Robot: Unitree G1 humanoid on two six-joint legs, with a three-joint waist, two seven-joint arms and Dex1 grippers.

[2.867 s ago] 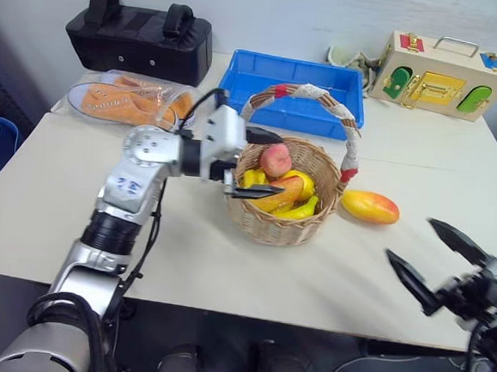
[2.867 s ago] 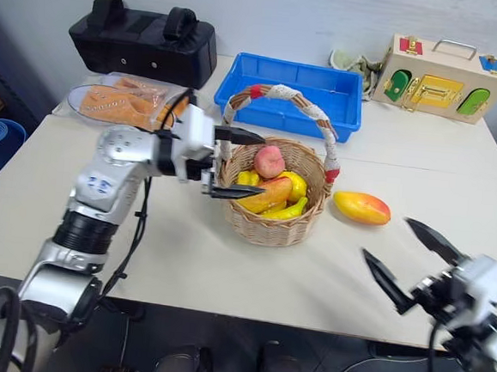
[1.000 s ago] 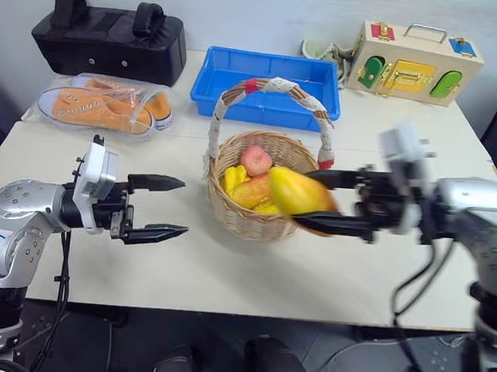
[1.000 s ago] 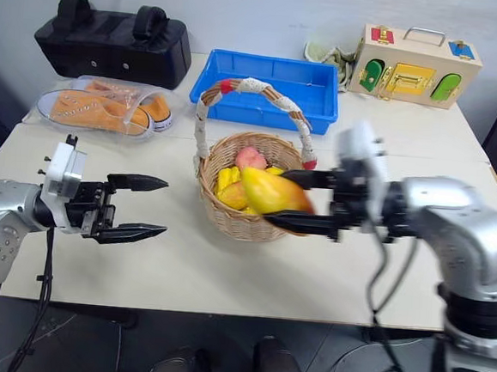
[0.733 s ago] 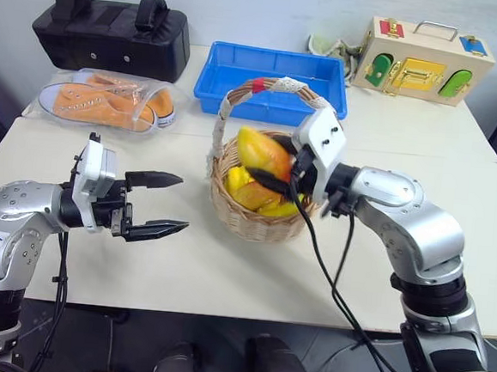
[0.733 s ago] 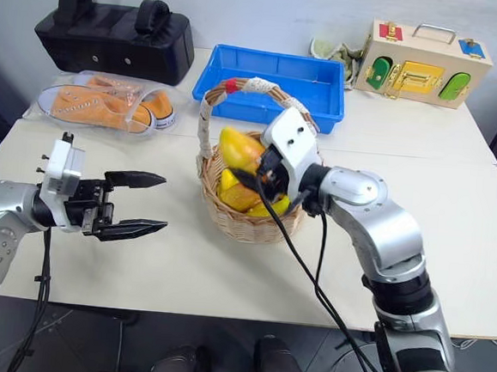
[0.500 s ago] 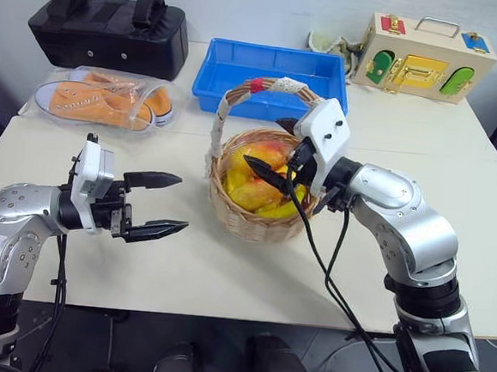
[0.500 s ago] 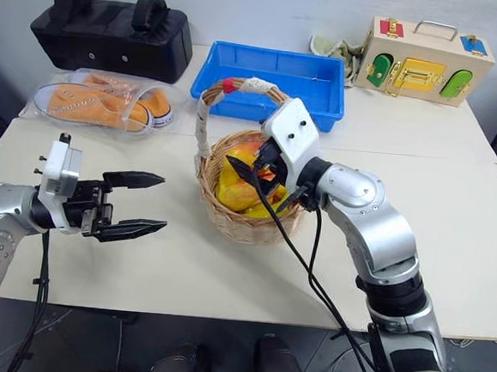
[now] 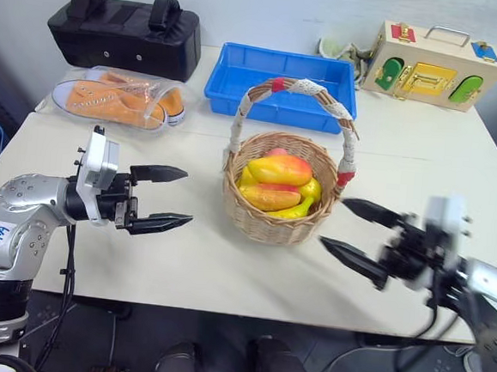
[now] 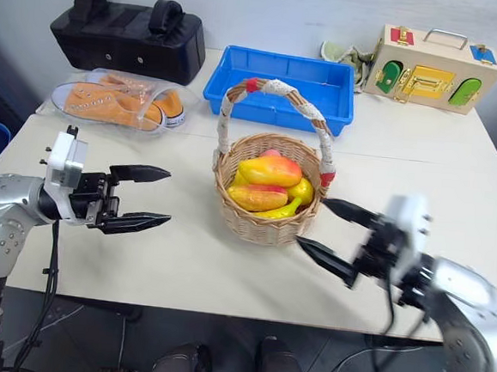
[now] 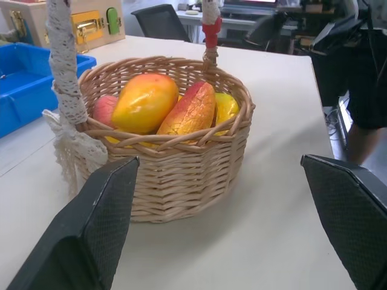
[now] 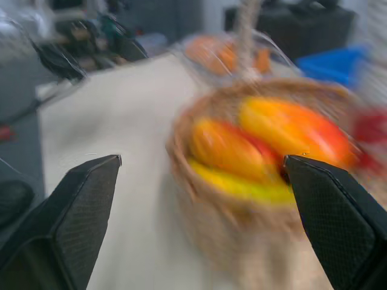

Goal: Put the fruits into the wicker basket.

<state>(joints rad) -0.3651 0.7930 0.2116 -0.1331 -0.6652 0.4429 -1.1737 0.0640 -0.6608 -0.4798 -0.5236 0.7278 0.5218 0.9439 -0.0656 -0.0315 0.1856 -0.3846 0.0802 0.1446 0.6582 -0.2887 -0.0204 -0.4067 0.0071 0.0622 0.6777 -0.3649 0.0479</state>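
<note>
The wicker basket (image 9: 273,222) stands mid-table, its cloth-wrapped handle arching over it. Two mangoes (image 9: 281,168) (image 9: 267,196) lie inside on top of yellow fruits. In the left wrist view a pink peach (image 11: 103,110) peeks from behind the upper mango (image 11: 145,101). My left gripper (image 9: 187,198) hovers open and empty to the left of the basket, pointing at it. To the basket's right and a little nearer the front edge, my right gripper (image 9: 333,222) is also open and empty, clear of the rim.
A blue plastic tray (image 9: 278,78) sits behind the basket. A black bag (image 9: 127,32) and bagged orange shoes (image 9: 118,98) are at the back left. A wooden latch box (image 9: 430,67) stands at the back right.
My right gripper let the mango go into the basket, then drew back out to the right, open. The left gripper moved left, away from the basket, and a little down.
</note>
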